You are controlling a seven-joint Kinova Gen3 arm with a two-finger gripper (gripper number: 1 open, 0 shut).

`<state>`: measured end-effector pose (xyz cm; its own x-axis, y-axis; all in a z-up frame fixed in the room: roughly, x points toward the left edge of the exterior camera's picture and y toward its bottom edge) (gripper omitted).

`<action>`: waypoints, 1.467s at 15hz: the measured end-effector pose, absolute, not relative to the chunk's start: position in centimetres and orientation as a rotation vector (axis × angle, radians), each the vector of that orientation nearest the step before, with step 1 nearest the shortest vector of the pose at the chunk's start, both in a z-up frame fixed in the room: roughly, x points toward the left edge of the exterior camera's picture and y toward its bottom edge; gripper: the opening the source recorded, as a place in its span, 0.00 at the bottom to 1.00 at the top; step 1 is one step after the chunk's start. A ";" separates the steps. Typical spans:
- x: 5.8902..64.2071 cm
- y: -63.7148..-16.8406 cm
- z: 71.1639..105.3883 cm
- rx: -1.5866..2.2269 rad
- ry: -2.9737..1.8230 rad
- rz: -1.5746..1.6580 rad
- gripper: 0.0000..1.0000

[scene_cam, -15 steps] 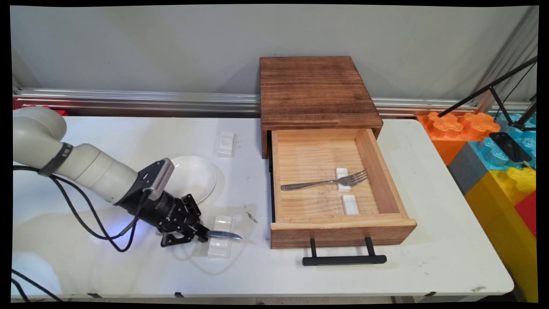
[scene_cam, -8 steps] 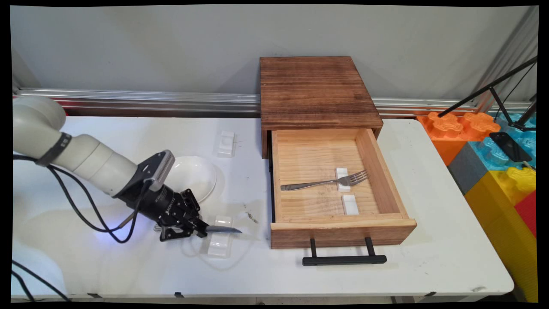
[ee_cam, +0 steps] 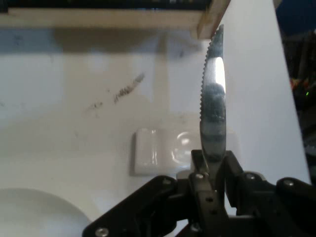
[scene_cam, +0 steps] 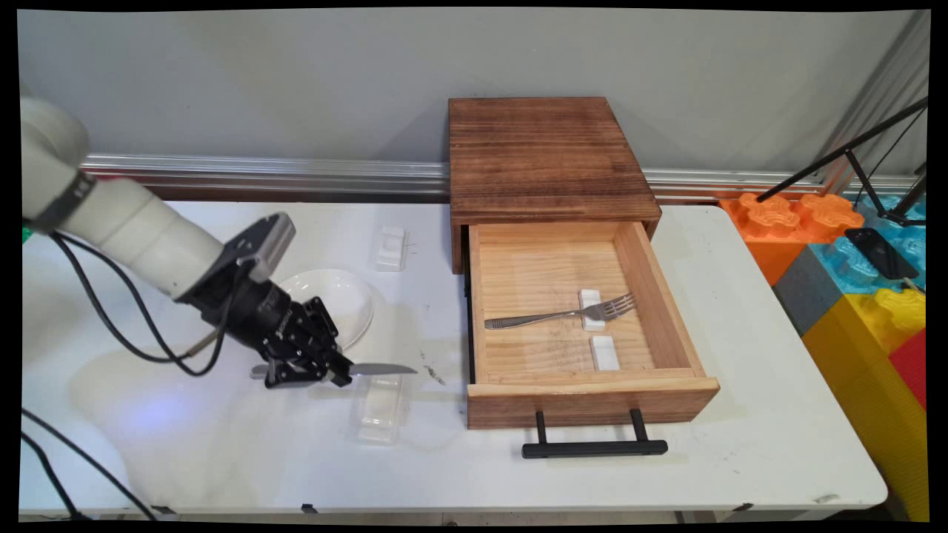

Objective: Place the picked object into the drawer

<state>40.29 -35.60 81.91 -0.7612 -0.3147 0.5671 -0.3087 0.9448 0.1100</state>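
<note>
The gripper (scene_cam: 337, 372) is closed on a knife (scene_cam: 381, 369) and holds it higher than half a second ago. Before, the blade lay low, just over the white rest (scene_cam: 379, 409) near the front of the table (scene_cam: 740, 414); now the knife hangs in the air above the far end of this rest and no longer touches it. The blade is about level and points to the right, toward the open wooden drawer (scene_cam: 585, 396). In the hand view the two fingers (ee_cam: 202, 195) clamp the blade close to its handle end, the toothed edge of the knife (ee_cam: 213, 106) is turned to the left of that picture, and the white rest (ee_cam: 163, 150) lies below it on the table (ee_cam: 59, 98).

The arm's wrist is also raised and has gone a little back toward the wall compared with the earlier pictures. The white bowl (scene_cam: 344, 300) stands just behind the gripper, partly hidden by it. A second white rest (scene_cam: 390, 248) lies further back, near the wooden box (scene_cam: 544, 152). Inside the drawer a fork (scene_cam: 555, 317) lies with its neck on one small white rest (scene_cam: 591, 307), and another small white rest (scene_cam: 604, 352) lies beside it, free. These things stay where they were.
</note>
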 end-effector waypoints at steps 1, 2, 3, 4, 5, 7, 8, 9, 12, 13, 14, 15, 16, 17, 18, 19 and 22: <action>40.1 -35.7 83.0 0.456 -2.485 -0.020 0.00; 39.9 -35.8 84.0 0.468 -2.483 -0.023 0.00; 39.6 -36.0 85.2 0.481 -2.480 -0.027 0.00; 39.3 -36.2 86.3 0.493 -2.477 -0.030 0.00; 38.9 -36.4 87.4 0.503 -2.474 -0.030 0.00; 38.0 -36.9 89.3 0.528 -2.469 -0.028 0.00; 37.5 -37.3 90.4 0.542 -2.467 -0.025 0.00; 37.0 -37.6 91.2 0.553 -2.465 -0.022 0.00; 34.9 -38.9 94.0 0.593 -2.450 -0.008 0.00; 34.2 -39.3 94.8 0.599 -2.447 -0.004 0.00; 33.3 -39.8 95.5 0.603 -2.443 0.002 0.00; 32.5 -40.2 96.1 0.603 -2.441 0.009 0.00; 31.9 -40.5 96.4 0.603 -2.440 0.013 0.00; 31.1 -41.0 96.8 0.600 -2.440 0.019 0.00; 30.2 -41.5 97.3 0.599 -2.440 0.026 0.00; 29.2 -42.0 97.6 0.597 -2.440 0.033 0.00; 26.8 -43.1 97.8 0.598 -2.440 0.043 0.00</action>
<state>26.84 -43.15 97.85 -0.7059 -0.4078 0.5791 -0.4281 0.8970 0.1098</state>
